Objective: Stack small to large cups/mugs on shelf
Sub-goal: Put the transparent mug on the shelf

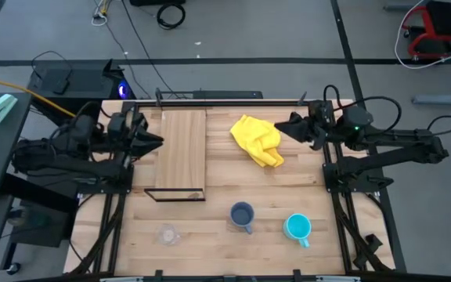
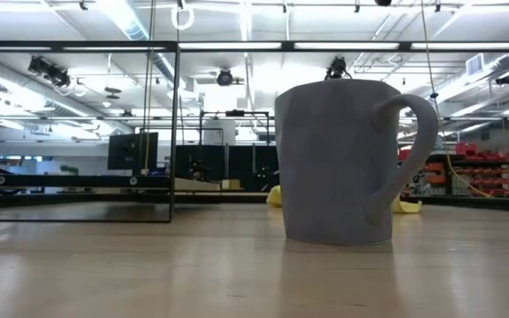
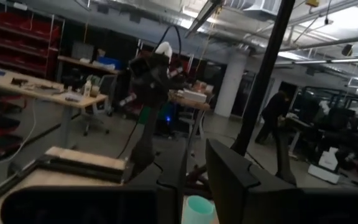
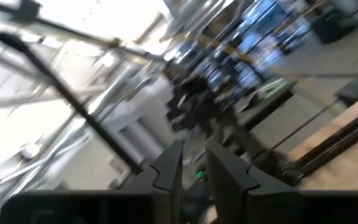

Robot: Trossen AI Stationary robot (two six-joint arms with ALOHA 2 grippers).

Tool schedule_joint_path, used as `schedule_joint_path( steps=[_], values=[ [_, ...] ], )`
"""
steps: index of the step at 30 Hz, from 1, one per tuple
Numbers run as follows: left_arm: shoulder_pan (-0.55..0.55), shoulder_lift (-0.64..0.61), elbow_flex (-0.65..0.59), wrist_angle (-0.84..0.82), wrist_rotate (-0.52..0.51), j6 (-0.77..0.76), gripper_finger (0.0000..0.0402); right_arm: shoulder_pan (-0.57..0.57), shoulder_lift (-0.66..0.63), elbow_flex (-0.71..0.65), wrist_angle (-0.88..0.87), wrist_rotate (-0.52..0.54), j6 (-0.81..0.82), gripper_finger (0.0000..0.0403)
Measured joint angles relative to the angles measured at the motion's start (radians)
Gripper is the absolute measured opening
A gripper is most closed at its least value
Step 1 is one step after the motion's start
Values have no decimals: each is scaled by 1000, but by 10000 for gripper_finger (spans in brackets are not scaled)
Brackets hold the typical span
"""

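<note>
Nearest, we see three cups in a row along the table's front edge: the clear glass cup (image 1: 167, 233), the dark mug (image 1: 242, 215) and the cyan mug (image 1: 297, 227), each standing apart. Behind them the shelf (image 1: 181, 150) lies flat with its black frame toward the cups. A yellow cloth (image 1: 258, 141) sits bunched just right of it. The left gripper (image 1: 156, 142) hovers at the shelf's left edge, fingers nearly together. The right gripper (image 1: 283, 125) hangs beside the cloth, fingers a narrow gap apart.

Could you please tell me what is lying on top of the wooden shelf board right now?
Nothing shows on the shelf: its planks are bare in the high view. The three cups stand on the table in front of it, the yellow cloth beside it.
</note>
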Motion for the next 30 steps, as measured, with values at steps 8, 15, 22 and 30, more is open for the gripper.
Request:
schedule_joint_path(
  steps=[8,15,22,30],
  values=[
    [-11,48,0,-45,16,-98,70,0,-4,0,-38,-194,67,131],
    [-59,76,51,-240,-4,-271,67,3,-29,16,-329,-219,63,128],
    [-180,180,298,-687,-137,-362,55,16,-3,209,-747,-148,-40,127],
    [-333,379,535,-1265,-214,-654,39,115,68,414,-1107,33,-76,127]
  ],
)
